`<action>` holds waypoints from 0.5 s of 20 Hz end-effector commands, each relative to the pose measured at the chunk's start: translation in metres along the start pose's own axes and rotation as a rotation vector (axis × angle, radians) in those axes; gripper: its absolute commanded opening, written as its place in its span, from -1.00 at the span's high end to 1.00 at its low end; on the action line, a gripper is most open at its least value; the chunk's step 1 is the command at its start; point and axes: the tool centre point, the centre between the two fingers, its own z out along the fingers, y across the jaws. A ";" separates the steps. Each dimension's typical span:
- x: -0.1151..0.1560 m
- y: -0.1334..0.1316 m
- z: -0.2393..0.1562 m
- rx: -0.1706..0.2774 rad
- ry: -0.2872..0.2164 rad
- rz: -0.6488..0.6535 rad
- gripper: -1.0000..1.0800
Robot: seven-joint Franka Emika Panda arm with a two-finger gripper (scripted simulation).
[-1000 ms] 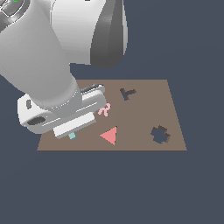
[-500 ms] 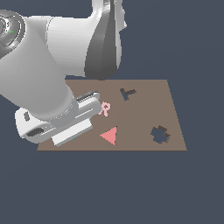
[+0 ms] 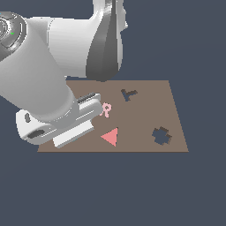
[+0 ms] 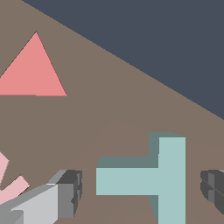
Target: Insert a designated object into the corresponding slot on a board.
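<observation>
Straddling: my gripper (image 4: 138, 190) brackets the teal T-block (image 4: 151, 179), near the board (image 3: 145, 119) corner.
Jaws: apart, nothing clamped.
Axis: stem points toward one finger (image 4: 68, 192).

Arm low over the board's (image 3: 145, 117) left end.
Pink R (image 3: 106, 109) and red triangle (image 3: 111, 137) lie mid-board; T slot (image 3: 128, 94) far, cross cutout (image 3: 162, 135) near right.

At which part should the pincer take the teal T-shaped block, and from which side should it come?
Judging by the wrist view, come straight from above: the teal T-shaped block lies flat on the board. Close the open pincer across the whole T, since its fingers already stand apart on either side.
</observation>
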 end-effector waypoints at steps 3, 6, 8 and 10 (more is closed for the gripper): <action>0.000 -0.001 0.014 0.001 -0.001 0.001 -0.92; 0.000 -0.001 0.018 0.001 -0.001 0.001 -0.92; 0.000 -0.001 0.018 0.001 -0.001 0.001 1.00; 0.000 -0.001 0.018 0.001 -0.001 0.001 1.00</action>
